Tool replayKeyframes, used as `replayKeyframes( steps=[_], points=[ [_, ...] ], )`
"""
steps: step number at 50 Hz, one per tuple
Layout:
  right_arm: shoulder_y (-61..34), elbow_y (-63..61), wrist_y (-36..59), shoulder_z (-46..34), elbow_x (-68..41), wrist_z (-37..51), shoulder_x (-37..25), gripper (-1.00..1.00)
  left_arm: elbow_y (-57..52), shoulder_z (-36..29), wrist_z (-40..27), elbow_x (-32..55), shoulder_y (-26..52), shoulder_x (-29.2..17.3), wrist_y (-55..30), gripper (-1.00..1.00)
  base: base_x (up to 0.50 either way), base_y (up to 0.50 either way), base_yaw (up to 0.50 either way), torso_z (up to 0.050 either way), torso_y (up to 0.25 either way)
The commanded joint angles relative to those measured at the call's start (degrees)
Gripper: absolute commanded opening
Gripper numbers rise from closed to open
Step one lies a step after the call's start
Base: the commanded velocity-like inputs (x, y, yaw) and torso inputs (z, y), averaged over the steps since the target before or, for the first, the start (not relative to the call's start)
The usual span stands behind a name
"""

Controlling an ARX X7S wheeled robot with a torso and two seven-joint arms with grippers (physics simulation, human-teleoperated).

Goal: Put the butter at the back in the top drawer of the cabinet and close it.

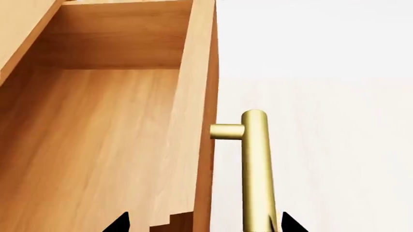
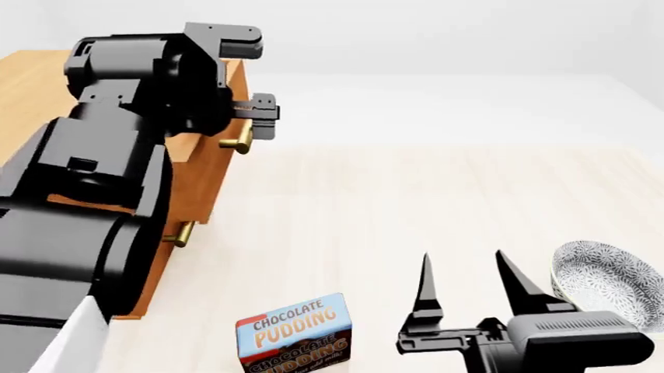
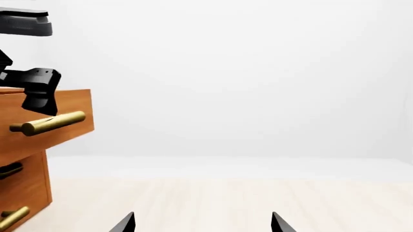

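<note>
Butter: not visible in any view; where it is cannot be told. The open drawer's inside shows bare wood in the left wrist view, so it does not appear to be there yet.
Top drawer: pulled out from the cabinet; front panel and brass handle stand forward of the cabinet face, as the right wrist view also shows.
Left gripper: at the top drawer's front, just above the handle; in its own wrist view the two tips sit either side of the front panel and handle. Fingers spread, pinching nothing; contact with the handle cannot be told.
Right gripper: well apart from the cabinet, low over the floor, fingers spread wide, empty.
Pudding box: on the floor near the cabinet's front corner, between cabinet and right gripper; not the target.
Bowl: patterned, beyond the right gripper on the side away from the cabinet.
Lower drawers: shut, fronts flush to the cabinet front.
Done: drawer opening, judged from how far it stands out.
Left: find and grasp butter, place it in the drawer, push the drawer shut.
Progress: early, roughly the first of three stages.
Risk: butter is out of sight, so the head or base likely must shift first.
</note>
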State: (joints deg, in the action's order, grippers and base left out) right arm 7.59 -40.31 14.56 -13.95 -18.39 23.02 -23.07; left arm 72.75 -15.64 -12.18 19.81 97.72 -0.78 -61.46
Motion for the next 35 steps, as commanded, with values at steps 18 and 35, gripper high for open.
replayKeyframes(
  steps=[18,35],
  points=[
    [1.8,0.2,-2.4,1.2,-0.9,0.0,-1.0,1.0,1.7,-56.8,-5.3,71.6,1.8,0.8,8.6,1.0,0.0,0.0,0.0,0.0,0.0],
    [2.3,0.5,-3.2,1.1,-0.9,0.2,-1.1,1.0,-4.1,-77.2,-5.1,97.7,5.8,0.8,14.4,1.0,0.0,0.0,0.0,0.0,0.0]
  ],
)
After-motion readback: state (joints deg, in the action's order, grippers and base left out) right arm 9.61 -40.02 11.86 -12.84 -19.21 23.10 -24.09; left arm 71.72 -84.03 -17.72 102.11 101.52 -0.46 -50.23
